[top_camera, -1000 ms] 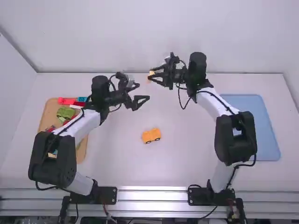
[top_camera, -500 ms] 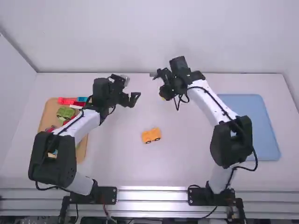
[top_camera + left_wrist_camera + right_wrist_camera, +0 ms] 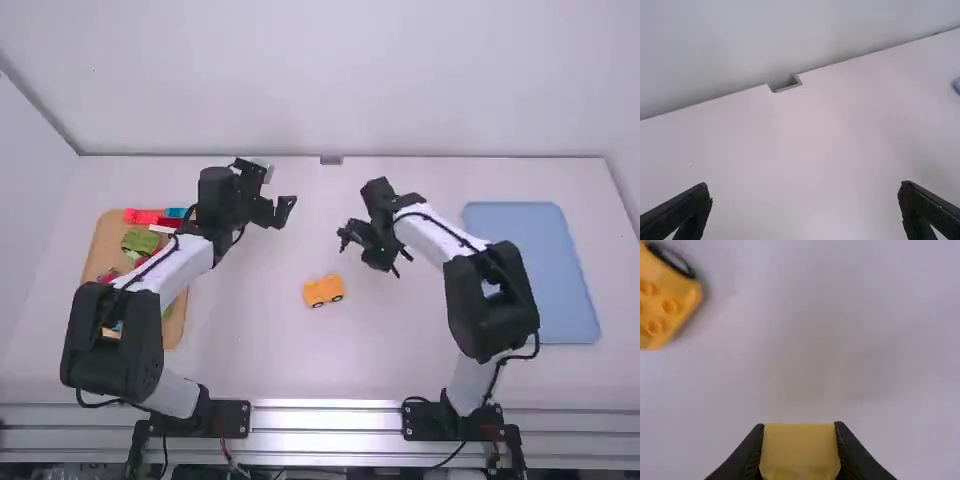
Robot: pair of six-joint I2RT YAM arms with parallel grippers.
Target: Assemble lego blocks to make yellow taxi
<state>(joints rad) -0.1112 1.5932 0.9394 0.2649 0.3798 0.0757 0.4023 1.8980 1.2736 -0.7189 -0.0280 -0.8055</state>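
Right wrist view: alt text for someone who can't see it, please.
The right arm's black two-finger tool grips a yellow plastic block above the white tabletop. Part of an orange studded plastic car with a black wheel is visible, apart from the block.

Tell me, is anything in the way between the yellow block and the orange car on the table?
Nothing I can see. Just white table lies between the orange car and the yellow block in the right gripper; the left gripper hangs off to one side.
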